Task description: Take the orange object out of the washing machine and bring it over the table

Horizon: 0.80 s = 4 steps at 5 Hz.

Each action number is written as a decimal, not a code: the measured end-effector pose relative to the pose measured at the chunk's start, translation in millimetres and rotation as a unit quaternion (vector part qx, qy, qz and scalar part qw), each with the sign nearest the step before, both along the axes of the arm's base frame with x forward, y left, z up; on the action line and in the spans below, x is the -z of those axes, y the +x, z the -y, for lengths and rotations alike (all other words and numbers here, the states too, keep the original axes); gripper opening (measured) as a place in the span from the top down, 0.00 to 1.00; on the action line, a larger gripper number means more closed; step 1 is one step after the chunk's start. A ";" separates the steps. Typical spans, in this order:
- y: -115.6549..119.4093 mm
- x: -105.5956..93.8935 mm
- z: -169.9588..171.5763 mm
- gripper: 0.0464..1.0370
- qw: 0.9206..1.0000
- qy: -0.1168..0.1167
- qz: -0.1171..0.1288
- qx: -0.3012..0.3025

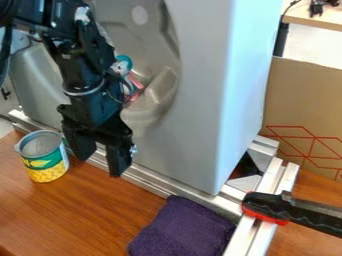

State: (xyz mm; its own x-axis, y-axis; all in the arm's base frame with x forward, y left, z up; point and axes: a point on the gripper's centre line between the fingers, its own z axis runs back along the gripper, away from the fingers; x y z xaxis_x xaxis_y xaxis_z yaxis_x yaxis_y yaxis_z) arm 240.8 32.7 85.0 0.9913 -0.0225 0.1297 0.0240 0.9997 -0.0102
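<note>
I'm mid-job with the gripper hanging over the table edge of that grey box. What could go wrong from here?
The open-topped can stands close beside the open gripper; a sideways move that way might tip it.
The metal rail runs close behind the fingers in this view, so they could knock it on the way down.
The purple cloth lies against the rail; a low pass over it might snag or drag it.

No legible text, only unreadable lettering on the green-and-yellow label [47, 166] of the can [40, 145]
</note>
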 end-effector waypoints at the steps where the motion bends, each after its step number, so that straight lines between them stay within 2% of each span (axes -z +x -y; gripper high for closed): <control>1: 19.0 6.6 -6.5 0.04 0.995 0.000 0.044 -0.088; 2: 30.0 3.3 -8.8 0.04 0.987 -0.032 0.082 -0.131; 3: 39.6 -6.2 -16.4 0.04 0.981 -0.036 0.101 -0.163; 4: 43.8 -14.4 -25.4 0.04 0.975 -0.016 0.102 -0.197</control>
